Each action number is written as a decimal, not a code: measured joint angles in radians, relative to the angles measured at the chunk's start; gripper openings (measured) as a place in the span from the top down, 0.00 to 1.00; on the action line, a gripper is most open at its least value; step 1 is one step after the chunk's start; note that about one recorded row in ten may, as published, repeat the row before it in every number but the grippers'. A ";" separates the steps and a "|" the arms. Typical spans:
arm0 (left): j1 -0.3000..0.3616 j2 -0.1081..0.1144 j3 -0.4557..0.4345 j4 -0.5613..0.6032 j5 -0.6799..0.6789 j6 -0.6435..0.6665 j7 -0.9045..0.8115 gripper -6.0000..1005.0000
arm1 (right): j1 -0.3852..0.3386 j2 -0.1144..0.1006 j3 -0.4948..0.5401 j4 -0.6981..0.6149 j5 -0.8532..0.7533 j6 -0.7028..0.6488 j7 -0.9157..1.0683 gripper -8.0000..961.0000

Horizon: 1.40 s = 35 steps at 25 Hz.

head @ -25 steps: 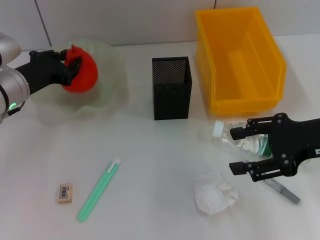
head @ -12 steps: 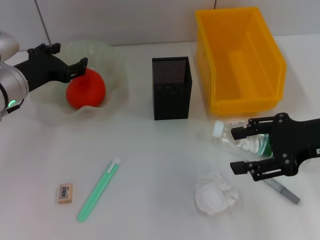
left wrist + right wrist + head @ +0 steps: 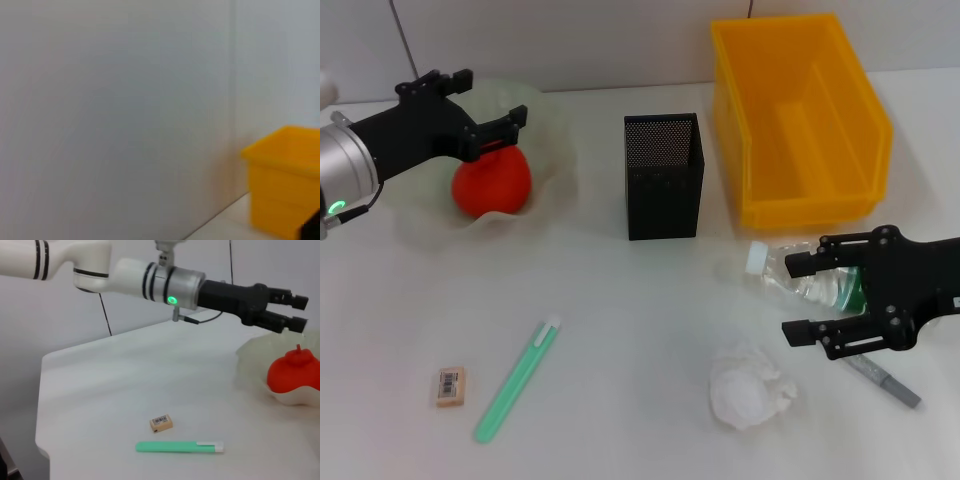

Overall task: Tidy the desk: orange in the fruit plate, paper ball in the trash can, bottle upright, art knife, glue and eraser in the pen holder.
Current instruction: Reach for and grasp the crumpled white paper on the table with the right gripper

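Orange (image 3: 491,185) sits in plate (image 3: 552,135). Left pincer (image 3: 490,103) above it, jaws apart (empty). Right pincer (image 3: 800,298) spread high above fallen bottle (image 3: 798,278), worktop's 4 o'clock.

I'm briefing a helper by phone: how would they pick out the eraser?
Start at the black mesh pen holder mid-desk, then look toward the near left corner. The eraser lies beside a long green stick; it is the small tan block with a barcode label.

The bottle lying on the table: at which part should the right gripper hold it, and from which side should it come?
Grip the bottle across its clear body, just behind the white cap, coming from above. It lies on its side, cap toward the pen holder, and the open right gripper is still well above it.
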State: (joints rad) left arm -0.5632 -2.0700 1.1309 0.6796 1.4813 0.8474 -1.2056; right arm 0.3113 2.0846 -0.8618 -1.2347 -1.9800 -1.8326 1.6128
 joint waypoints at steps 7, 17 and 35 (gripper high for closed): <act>0.082 0.008 -0.001 0.142 0.018 0.258 -0.054 0.16 | 0.003 -0.001 0.000 0.013 -0.002 0.003 -0.003 0.19; 0.145 0.029 -0.016 0.257 0.172 0.626 -0.172 0.16 | -0.001 -0.001 -0.005 0.012 -0.008 0.016 -0.025 0.19; 0.166 0.026 -0.169 0.256 0.180 0.989 -0.156 0.16 | 0.010 -0.002 -0.019 -0.032 -0.099 0.008 0.019 0.19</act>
State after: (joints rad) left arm -0.3976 -2.0444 0.9614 0.9358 1.6618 1.8364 -1.3617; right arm 0.3209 2.0828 -0.8808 -1.2668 -2.0787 -1.8250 1.6316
